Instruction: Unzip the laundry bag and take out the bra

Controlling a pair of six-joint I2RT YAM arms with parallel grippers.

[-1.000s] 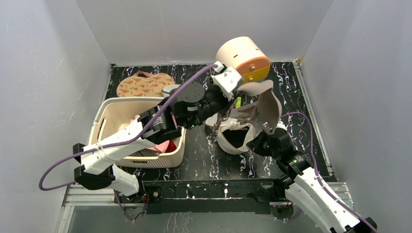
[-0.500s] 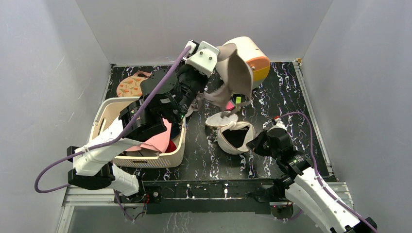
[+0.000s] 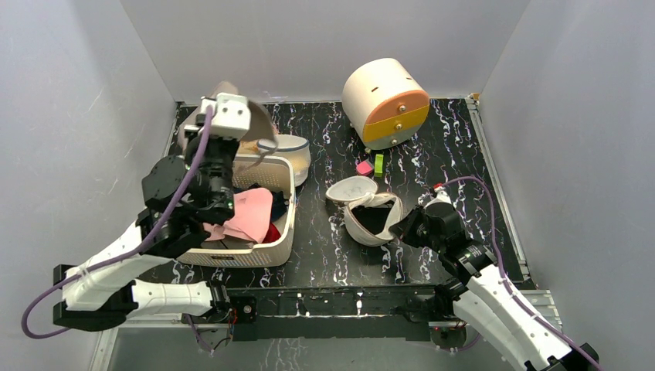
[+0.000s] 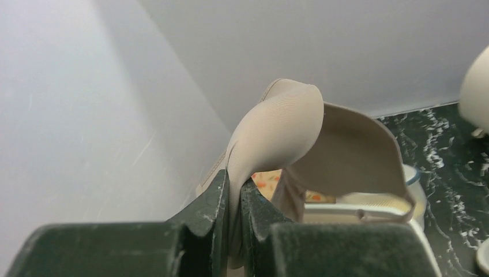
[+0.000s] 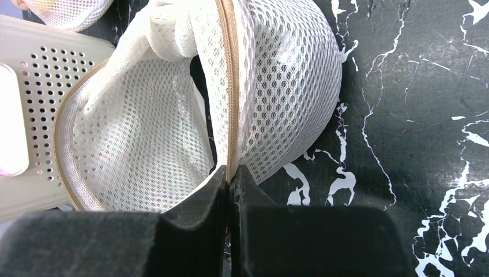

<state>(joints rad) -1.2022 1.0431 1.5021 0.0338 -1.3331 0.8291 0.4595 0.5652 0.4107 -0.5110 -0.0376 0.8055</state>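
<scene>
**Change since the earlier frames.** The left arm has swung from above the laundry bag, past the rear centre, to the rear-left corner of the table. The bra has travelled with it. It now hangs in the air over the back edge of the basket, close to the left wall and well apart from the bag. The move has uncovered the white tub behind the basket, and the pink block and green block in front of the drawer unit. The right arm and the bag have not shifted. The bag lies open on the table between basket and right arm, its round lid flopped toward the rear-left.

**Grippers.**
- The left gripper is clenched on a fold of the beige bra cup.
- The right gripper is clamped on the tan zip edge of the bag's rim.

**View comparison.**
- The overhead view hides the left fingers behind the wrist housing. Only the left wrist view shows the pinch; it also shows the second cup and strap drooping to the right, and a sliver of orange-patterned fabric below.
- The right wrist view alone shows the bag's mesh weave and the zip tape running into the shut jaws. The overhead view renders the bag's interior as a dark hollow.
- Only the overhead view shows the pink cloth lying in the basket.
</scene>
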